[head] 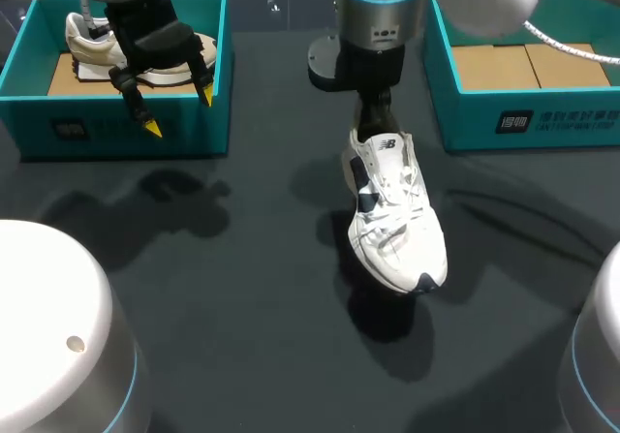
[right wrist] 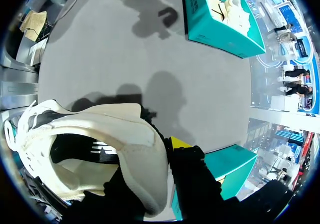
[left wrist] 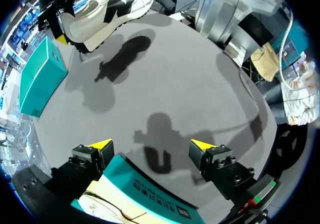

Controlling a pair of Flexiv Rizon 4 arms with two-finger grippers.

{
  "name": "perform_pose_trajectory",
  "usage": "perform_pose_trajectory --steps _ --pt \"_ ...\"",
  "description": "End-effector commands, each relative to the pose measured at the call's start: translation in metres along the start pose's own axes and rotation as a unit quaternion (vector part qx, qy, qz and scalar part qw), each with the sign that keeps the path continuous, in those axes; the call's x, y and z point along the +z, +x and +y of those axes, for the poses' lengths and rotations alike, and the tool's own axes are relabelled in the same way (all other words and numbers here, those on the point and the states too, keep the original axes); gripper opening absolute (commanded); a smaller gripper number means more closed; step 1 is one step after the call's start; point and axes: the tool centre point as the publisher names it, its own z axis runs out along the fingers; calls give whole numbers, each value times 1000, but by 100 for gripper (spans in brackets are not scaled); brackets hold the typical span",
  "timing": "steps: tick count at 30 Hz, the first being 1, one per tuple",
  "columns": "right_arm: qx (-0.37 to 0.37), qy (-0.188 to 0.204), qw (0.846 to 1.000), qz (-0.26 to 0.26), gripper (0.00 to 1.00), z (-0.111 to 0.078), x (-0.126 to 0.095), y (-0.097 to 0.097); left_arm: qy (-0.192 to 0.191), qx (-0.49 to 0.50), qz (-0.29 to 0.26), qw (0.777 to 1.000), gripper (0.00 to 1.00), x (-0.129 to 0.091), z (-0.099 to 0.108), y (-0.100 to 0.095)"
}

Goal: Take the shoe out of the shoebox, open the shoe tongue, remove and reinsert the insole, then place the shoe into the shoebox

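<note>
White shoe [head: 395, 215] hangs from my right gripper [right wrist: 165, 151], toe pointing away from the wrist and tilted down. It is off the table [head: 242, 288], with its shadow lying apart beneath it. The gripper is clamped on the heel collar. One yellow tip shows outside the heel in the right wrist view, and the other finger is hidden inside the shoe. Laces look loose over the tongue. Beside this gripper is the right shoebox [head: 542, 118], teal, with only bare cardboard showing inside. My left gripper [head: 179, 111] hovers with its fingers spread wide and nothing between them. Right under it is the near wall of the left shoebox [head: 126, 128], also teal. A beige shoe [head: 92, 41] lies in that box, behind the fingers.
</note>
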Motion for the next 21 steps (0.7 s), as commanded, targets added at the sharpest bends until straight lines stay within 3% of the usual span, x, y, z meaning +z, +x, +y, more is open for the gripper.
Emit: perform_pose_trajectory --steps 1,9,16,21 --pt "1 7 1000 1 0 -3 -6 -14 -1 0 -1 1000 100 0 0 2" --pt "-11 34 999 -1 0 -39 -43 -67 -1 0 -1 1000 100 0 0 2" --pt "-9 67 998 -3 0 -86 -75 -106 -1 0 -1 1000 100 0 0 2" --pt "-16 92 996 0 0 -129 -79 -132 -1 0 -1 1000 100 0 0 2"
